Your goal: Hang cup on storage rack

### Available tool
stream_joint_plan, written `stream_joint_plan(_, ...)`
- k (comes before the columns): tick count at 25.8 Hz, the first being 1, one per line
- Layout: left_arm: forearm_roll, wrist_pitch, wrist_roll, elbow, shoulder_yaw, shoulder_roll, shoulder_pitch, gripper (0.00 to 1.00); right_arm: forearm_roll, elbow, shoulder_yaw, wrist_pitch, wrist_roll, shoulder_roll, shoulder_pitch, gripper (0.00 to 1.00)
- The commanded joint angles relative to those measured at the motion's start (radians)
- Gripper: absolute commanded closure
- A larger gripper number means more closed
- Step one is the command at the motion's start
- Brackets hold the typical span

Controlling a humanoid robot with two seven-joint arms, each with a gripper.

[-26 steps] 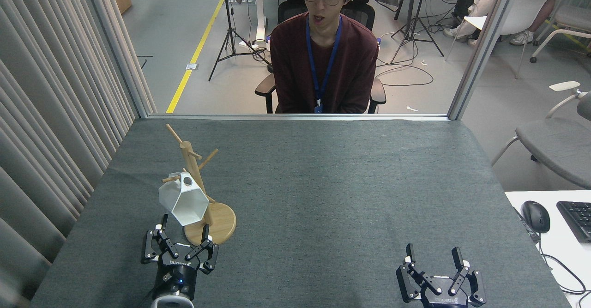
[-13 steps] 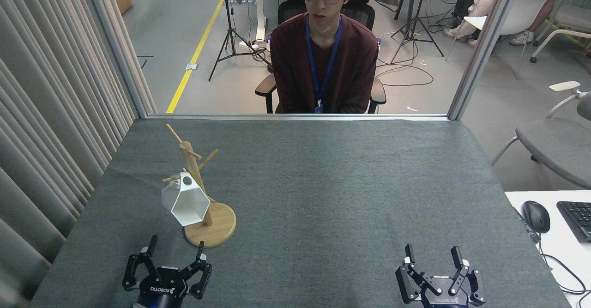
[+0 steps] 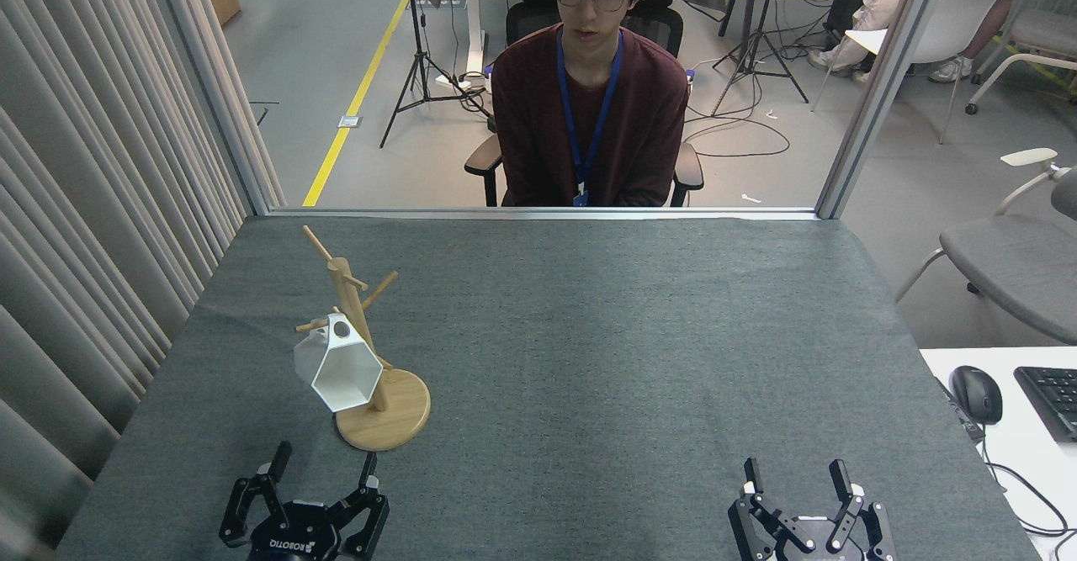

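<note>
The white faceted cup (image 3: 338, 369) hangs by its pierced rim tab from a low peg of the wooden storage rack (image 3: 358, 334), its hexagonal mouth facing me. The rack's round base (image 3: 395, 422) rests on the grey table at the left. My left gripper (image 3: 322, 468) is open at the near edge, below and apart from the rack, holding nothing. My right gripper (image 3: 798, 475) is open at the near right, also empty.
A person (image 3: 589, 90) sits on a chair beyond the table's far edge. Grey curtains (image 3: 92, 208) run along the left side. A white desk with a mouse (image 3: 976, 394) and keyboard (image 3: 1052, 399) stands at the right.
My left gripper has pulled back from the cup toward the near edge, leaving the cup hanging on the rack. The right gripper shifted slightly toward the near edge.
</note>
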Motion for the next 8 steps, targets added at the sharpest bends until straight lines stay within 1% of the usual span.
stream_joint_plan(1,-0.002,0.007,-0.007,0.003,-0.001,0.0,0.001,0.01,0.015,-0.004,-0.002,0.001,0.007,-0.004,0.014,0.01)
stream_joint_plan(8,-0.002,0.015,-0.009,0.001,-0.001,0.0,0.001,0.01,0.018,-0.008,-0.002,0.004,0.005,-0.003,0.015,0.01)
